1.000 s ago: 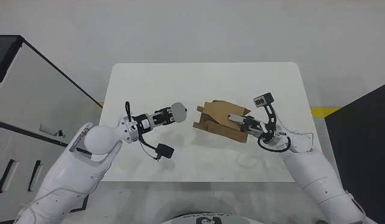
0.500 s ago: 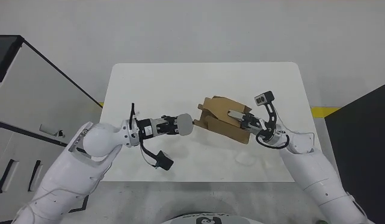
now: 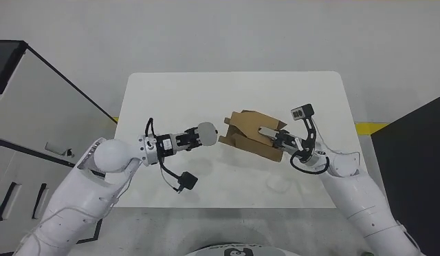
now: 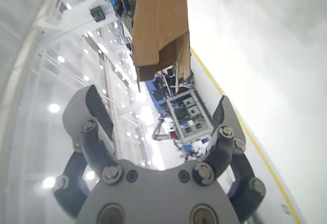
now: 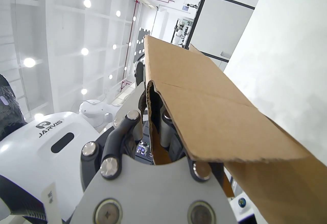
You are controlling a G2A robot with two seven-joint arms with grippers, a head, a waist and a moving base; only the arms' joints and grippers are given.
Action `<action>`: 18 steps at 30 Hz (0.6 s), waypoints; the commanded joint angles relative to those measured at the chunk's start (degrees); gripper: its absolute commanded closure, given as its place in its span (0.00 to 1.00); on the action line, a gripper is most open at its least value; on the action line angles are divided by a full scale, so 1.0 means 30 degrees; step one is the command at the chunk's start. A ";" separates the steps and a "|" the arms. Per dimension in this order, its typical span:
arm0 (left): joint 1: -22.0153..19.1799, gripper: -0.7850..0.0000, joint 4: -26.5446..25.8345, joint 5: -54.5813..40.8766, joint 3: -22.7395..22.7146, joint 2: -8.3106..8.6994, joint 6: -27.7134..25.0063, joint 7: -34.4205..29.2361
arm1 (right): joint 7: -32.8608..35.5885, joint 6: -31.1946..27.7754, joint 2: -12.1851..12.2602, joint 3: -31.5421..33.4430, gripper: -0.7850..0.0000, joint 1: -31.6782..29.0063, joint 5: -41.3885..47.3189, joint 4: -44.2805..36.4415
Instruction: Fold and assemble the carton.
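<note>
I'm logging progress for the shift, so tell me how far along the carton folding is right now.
Early stage. Done: the carton is partly opened, with its flaps loose. In hand: the right gripper clamps one carton wall; the left gripper is open and empty, just short of the opposite end. Left: squaring it up and folding the flaps shut.

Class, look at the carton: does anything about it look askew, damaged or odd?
Nothing looks torn. The carton is only half-formed: its walls lean and loose flaps stick out unevenly. The right gripper pinches one wall; the left gripper is open near its other end.
</note>
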 commanded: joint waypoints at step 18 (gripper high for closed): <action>-0.1466 0.00 0.0959 -0.6750 0.0548 -0.0147 -0.9920 0.2249 | -0.1182 -0.1977 -0.0051 0.0497 1.00 -0.0329 -0.1168 -0.0796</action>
